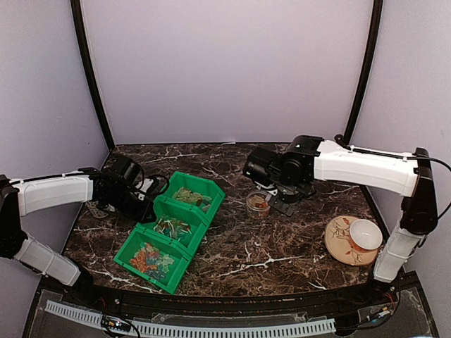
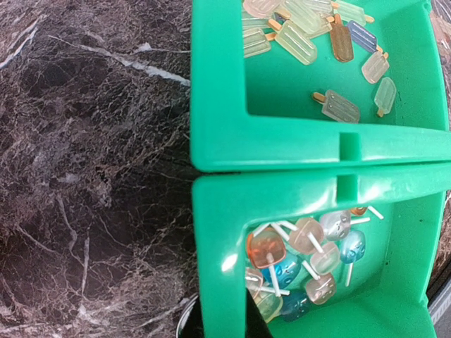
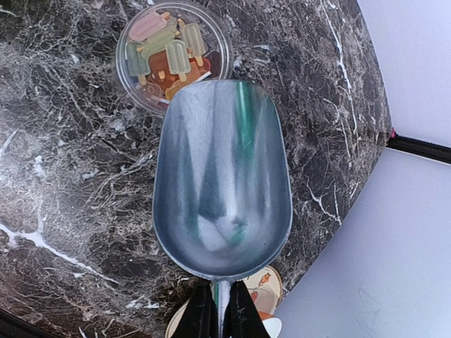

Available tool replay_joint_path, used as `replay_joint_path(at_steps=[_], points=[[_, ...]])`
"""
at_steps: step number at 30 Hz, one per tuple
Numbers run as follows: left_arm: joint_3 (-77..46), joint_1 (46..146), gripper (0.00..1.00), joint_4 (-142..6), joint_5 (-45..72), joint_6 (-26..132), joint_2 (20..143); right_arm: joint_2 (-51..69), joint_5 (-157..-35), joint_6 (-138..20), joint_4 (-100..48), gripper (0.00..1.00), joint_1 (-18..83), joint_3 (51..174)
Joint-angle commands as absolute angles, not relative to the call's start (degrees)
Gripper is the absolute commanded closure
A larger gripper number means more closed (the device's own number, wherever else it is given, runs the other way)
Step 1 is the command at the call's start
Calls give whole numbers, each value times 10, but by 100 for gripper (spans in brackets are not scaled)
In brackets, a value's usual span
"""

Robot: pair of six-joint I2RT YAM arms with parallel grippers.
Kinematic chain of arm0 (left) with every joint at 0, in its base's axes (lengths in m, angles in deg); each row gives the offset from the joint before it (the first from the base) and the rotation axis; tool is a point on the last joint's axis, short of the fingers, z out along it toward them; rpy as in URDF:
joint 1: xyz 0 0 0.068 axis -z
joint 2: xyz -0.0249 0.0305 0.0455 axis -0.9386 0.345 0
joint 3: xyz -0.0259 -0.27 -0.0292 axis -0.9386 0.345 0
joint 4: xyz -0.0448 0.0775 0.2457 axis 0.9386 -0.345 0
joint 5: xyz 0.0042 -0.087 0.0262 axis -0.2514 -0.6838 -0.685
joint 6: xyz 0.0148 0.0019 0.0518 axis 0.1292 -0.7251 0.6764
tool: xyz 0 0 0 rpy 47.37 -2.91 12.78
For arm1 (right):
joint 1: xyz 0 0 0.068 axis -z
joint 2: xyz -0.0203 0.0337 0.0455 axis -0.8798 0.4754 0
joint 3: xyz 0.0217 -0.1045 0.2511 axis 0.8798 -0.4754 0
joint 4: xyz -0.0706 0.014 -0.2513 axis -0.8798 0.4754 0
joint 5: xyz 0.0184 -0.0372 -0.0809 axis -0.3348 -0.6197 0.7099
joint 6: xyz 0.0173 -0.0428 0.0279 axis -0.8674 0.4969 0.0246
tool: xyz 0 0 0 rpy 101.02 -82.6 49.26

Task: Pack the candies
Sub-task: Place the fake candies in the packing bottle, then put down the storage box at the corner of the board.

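Right gripper (image 3: pixel 218 310) clamped on scoop (image 3: pixel 222 176) handle, scoop empty over cup (image 3: pixel 174 53).
Cup partly filled w/ candies (image 3: pixel 165 53); I reckon more scoops left from bins (image 1: pixel 169 229).

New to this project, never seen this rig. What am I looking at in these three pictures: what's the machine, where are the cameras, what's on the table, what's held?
Two white robot arms are bolted at the near edge of a dark marble-patterned table. The wide picture comes from a fixed camera above and behind them; the other two come from cameras on each wrist.

On the table stand three joined green plastic bins holding small mixed-colour candies, shaped like ice pops and lollipops. Beside them is a small clear round cup, already partly filled with candies. At the right sits a patterned plate with a white bowl on it.

The right gripper has its jaws shut on the handle of a shiny metal scoop, empty, its lip at the cup. The left gripper sits by the bins; its own jaws are not shown, but it is shut, apparently holding something thin.
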State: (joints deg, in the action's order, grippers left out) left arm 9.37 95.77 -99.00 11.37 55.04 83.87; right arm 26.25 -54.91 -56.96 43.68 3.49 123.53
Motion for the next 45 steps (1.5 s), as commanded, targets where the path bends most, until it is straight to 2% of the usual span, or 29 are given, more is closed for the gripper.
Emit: replay_joint_path(at_steps=[1, 8, 17, 21, 45], points=[[87, 952, 100, -963, 88, 540, 809, 268, -499, -560, 446, 100, 26, 1255], [77, 937, 100, -964, 93, 538, 810, 223, -443, -551, 371, 100, 22, 1204], [-31, 931, 100, -994, 88, 536, 868, 51, -448, -530, 63, 100, 22, 974], [-96, 929, 100, -1011, 94, 539, 914, 2, -467, -539, -11, 100, 23, 908], [-448, 815, 100, -1102, 62, 580, 1252, -41, -477, -619, -25, 100, 22, 852]])
